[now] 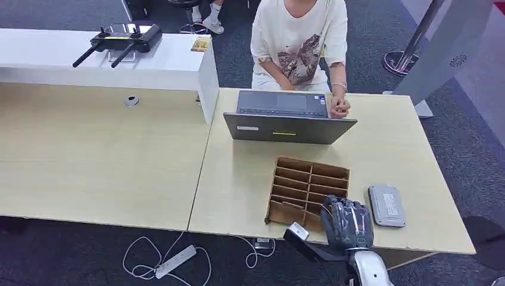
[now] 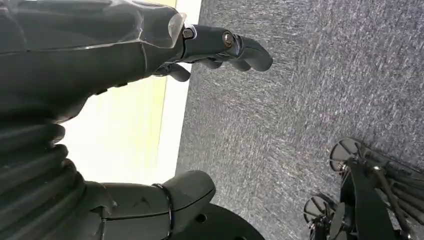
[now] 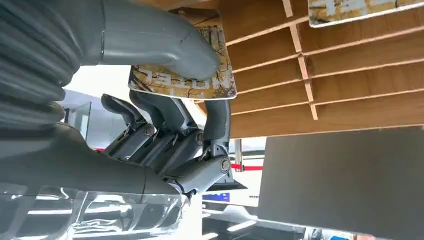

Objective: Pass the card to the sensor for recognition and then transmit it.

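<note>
My right hand (image 1: 348,223) hovers at the near right corner of the wooden slotted card holder (image 1: 306,187). The right wrist view shows this hand (image 3: 165,135) pinching a patterned card (image 3: 187,82) between the thumb (image 3: 150,40) and the fingers beneath, just at the holder's slots (image 3: 320,75). A second card (image 3: 360,9) sits in a near left slot. The grey flat sensor (image 1: 387,205) lies on the table just right of the hand. My left hand (image 2: 150,55) hangs beside the table edge over the carpet, fingers loosely apart, holding nothing.
An open laptop (image 1: 289,116) stands behind the holder, with a seated person (image 1: 301,42) resting a hand beside it. A white counter (image 1: 172,62) with a black controller (image 1: 122,40) is at the back left. A power strip (image 1: 174,261) lies on the floor.
</note>
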